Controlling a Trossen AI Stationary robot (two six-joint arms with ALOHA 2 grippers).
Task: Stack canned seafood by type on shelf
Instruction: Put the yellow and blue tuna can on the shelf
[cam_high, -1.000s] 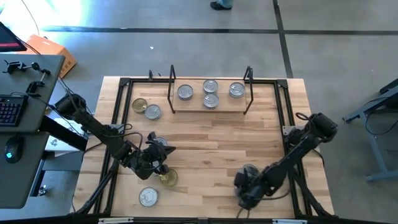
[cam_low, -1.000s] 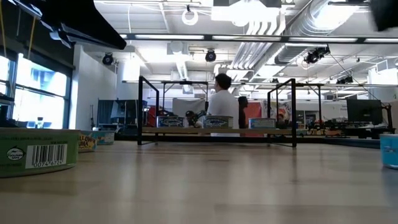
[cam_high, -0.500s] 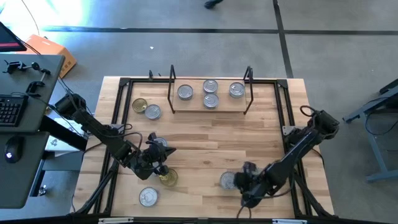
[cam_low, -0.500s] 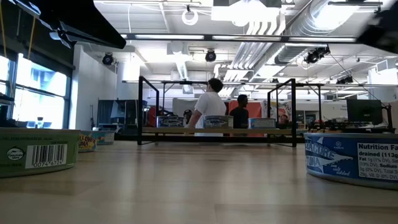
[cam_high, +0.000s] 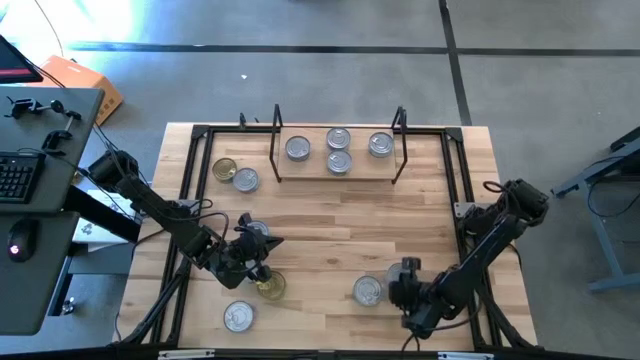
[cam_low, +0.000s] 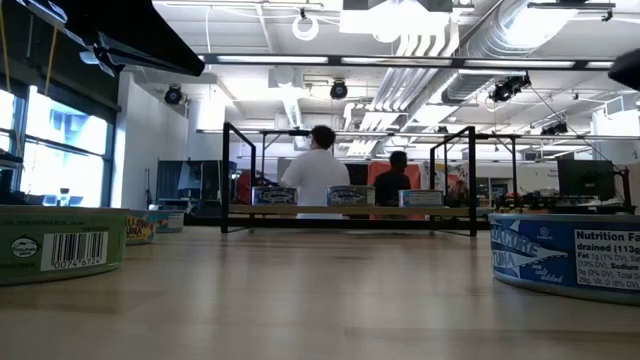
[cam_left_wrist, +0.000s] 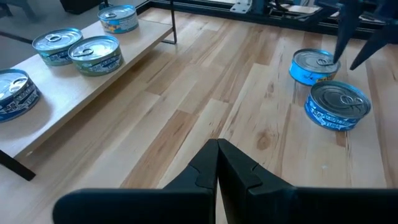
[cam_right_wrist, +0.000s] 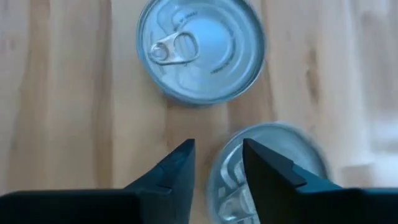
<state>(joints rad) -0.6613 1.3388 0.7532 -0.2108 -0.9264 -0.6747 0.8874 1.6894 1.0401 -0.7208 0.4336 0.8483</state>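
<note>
The shelf stands at the table's far side, and several silver-lidded tins rest on its board. More tins lie on the table: a gold and a silver one at far left, and a gold and a silver one at near left. My left gripper hovers shut above the table, beside the near gold tin. My right gripper points down, open, near the front edge, between two blue-labelled silver tins. My right gripper has one finger over the lid of the nearer silver tin, close to its rim. The finger hides the spot, so I cannot tell whether it touches. The tin stands flat on the table.
A black frame runs round the wooden tabletop. Bare wood lies between the shelf and the near tins. In the low view a green-labelled tin sits close on the left and a blue-labelled one on the right. People stand beyond the table.
My right gripper has gone a little toward the table's far side and has rolled. A silver tin that it covered now shows on the table to its left. In the low view the blue-labelled tin has come in from the right edge.
</note>
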